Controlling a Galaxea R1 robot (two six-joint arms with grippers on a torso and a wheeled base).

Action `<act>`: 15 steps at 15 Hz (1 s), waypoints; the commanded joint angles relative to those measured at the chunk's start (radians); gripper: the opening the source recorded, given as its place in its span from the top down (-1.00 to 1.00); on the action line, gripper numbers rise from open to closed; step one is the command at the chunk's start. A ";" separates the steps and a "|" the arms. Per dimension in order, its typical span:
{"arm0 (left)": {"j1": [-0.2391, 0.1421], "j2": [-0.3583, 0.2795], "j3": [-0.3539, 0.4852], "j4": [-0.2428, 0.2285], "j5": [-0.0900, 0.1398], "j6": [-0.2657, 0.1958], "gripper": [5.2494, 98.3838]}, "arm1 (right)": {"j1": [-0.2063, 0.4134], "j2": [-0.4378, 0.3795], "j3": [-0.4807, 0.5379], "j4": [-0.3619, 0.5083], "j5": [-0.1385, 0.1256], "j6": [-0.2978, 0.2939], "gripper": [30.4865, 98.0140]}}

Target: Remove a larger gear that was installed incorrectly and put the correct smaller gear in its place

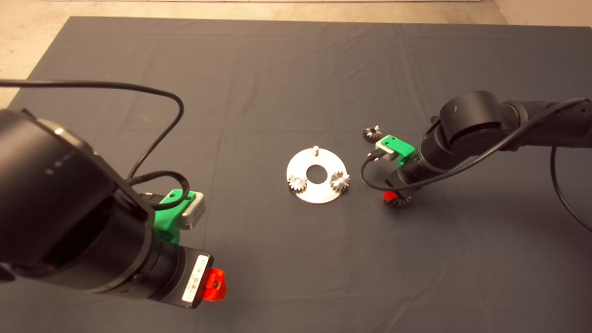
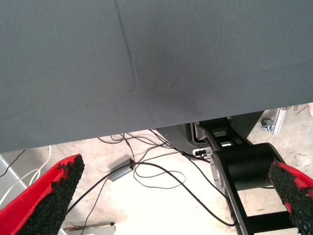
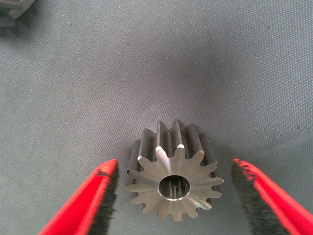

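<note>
Dark mat (image 1: 296, 69) everywhere, wrinkled cloth, nothing fancy. What I take to be the larger gear (image 3: 173, 183) is lying on that mat just off the right side of the steel plate (image 1: 309, 196), apart from it, with its bore facing my wrist camera. My right gripper (image 3: 173, 169) is straddling it, fingers spread and not touching the teeth on either side, so I'm gripping nothing. The plate has a bare peg (image 1: 315, 149) on its far side and two small gears (image 1: 297, 184) seated on its near side. I reckon that makes the swap half done, and the smaller gear (image 1: 372, 133), sitting on the mat to the plate's right and a bit farther back, is what I need next. My tip for doing this bit cleanly: go straight up off the big gear so a pad doesn't snag a tooth and drag it, then come down over the small one centred, pads across opposite teeth, bore kept level so it'll drop onto the peg. My right arm comes in from the plate's right, wrist bent and pointing down at the mat. The left gripper (image 2: 171, 196) is parked well off the plate's left near the mat's near edge, fingers wide apart and empty.
</note>
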 commanded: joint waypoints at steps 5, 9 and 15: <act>-0.008 0.002 0.015 -0.020 0.132 -0.004 -1.00 | 0.123 0.007 0.012 -0.023 0.000 0.006 -0.04; -0.008 0.002 0.015 -0.020 0.132 -0.004 -1.00 | 0.136 0.009 -0.072 -0.023 -0.001 0.016 -0.25; -0.005 0.002 0.015 -0.020 0.132 -0.004 -1.00 | 0.135 0.023 -0.114 -0.030 0.006 0.088 -0.39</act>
